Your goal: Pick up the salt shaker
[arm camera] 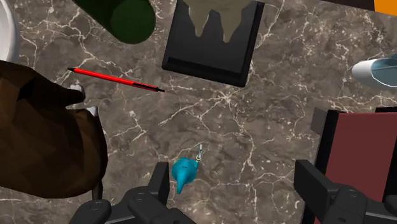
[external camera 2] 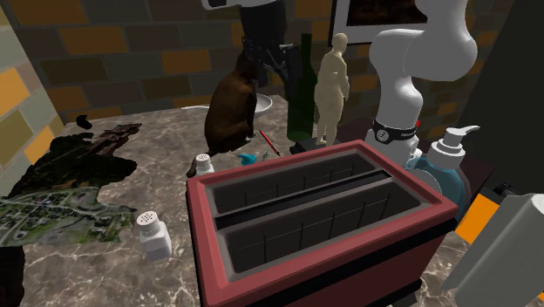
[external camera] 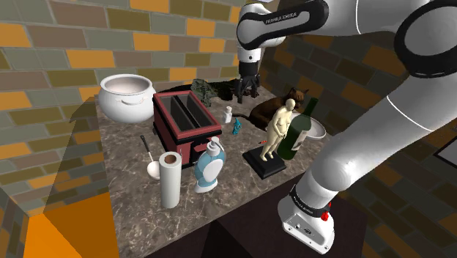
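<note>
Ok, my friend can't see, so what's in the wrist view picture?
The open black gripper hangs over a marbled counter, with a small blue thing near it. Around it lie a red stick, a brown animal figure, a statue's black base and a red toaster.

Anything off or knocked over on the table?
Nothing spilled or broken. A small blue object seems to lie on its side by the open tool; a red pen lies loose near the statue. Far shaker, near shaker, bottle and statue stand upright.
</note>
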Controlling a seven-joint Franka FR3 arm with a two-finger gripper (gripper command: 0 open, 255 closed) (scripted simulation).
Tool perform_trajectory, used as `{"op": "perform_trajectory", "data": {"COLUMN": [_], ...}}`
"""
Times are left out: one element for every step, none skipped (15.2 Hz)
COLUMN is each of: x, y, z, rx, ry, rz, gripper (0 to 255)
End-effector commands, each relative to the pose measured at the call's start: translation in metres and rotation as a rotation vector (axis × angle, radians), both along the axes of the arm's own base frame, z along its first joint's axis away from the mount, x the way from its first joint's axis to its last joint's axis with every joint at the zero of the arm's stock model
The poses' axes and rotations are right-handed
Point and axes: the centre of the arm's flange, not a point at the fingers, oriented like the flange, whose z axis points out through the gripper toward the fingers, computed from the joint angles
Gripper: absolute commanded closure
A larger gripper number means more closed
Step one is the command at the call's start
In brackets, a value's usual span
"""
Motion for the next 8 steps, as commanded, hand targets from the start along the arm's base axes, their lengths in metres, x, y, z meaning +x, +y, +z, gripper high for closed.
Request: {"op": "perform_trajectory", "data": {"x": [0.021, 0.031, 0.041, 0.051, 0.061, 0.070, 0.080, 0.090], "y": [-0.012, -0.018, -0.024, -0.030, -0.037, -0.043, -0.049, -0.055], "z": [-0.019, -0.027, -0.035, -0.042, -0.050, -0.058, -0.066, -0.075], "rx": [0.005, 0.008, 0.011, 0.014, 0.017, 0.020, 0.023, 0.026], "ry": [0.009, 0.013, 0.018, 0.022, 0.027, 0.031, 0.036, 0.040], "rz": [-0.009, -0.014, -0.018, -0.023, -0.027, -0.032, -0.036, -0.041], "gripper": [0, 0, 0, 0, 0, 0, 0, 0]}}
